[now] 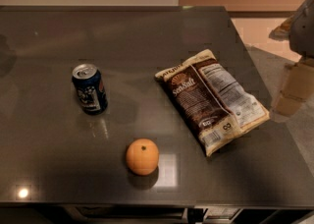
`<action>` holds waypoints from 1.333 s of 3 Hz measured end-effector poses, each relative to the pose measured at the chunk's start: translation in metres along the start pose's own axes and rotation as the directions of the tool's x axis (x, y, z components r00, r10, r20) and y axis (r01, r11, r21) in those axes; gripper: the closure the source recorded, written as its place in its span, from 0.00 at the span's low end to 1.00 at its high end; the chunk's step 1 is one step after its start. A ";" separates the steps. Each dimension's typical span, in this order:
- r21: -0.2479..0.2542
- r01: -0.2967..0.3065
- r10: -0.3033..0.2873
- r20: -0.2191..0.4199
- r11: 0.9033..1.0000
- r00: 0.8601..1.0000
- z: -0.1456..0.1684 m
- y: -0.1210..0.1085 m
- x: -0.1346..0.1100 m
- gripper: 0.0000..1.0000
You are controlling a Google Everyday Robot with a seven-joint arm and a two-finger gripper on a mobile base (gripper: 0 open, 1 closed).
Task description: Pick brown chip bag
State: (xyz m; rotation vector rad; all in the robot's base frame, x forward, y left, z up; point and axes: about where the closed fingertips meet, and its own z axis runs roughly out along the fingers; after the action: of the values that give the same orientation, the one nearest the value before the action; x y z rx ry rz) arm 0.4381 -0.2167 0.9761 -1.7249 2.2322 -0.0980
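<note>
The brown chip bag [212, 99] lies flat on the dark table [147, 36], right of centre. It is dark brown with cream edges, "Sea Salt" script and a white nutrition label facing up. Its long side runs from the back left to the front right, near the table's right edge. My gripper [299, 70] shows only as a grey and tan shape at the right edge of the view. It is beyond the table's right side, to the right of the bag and apart from it. It holds nothing that I can see.
A blue soda can [89, 89] stands upright left of centre. An orange [142, 156] sits near the front edge, left of the bag's near end. The table's right edge runs close past the bag, with floor beyond it.
</note>
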 end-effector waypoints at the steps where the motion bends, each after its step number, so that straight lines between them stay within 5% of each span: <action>1: 0.000 0.000 0.000 0.000 1.000 1.000 0.000 0.000 0.000 0.00; 3: -0.069 -0.024 0.023 -0.014 0.997 1.000 0.036 -0.020 -0.015 0.00; 4: -0.075 -0.083 0.080 -0.042 0.994 0.996 0.059 -0.032 -0.020 0.00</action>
State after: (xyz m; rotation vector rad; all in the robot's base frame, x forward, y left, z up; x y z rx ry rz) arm 0.4900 -0.1982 0.9319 -1.6813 2.3599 -0.0278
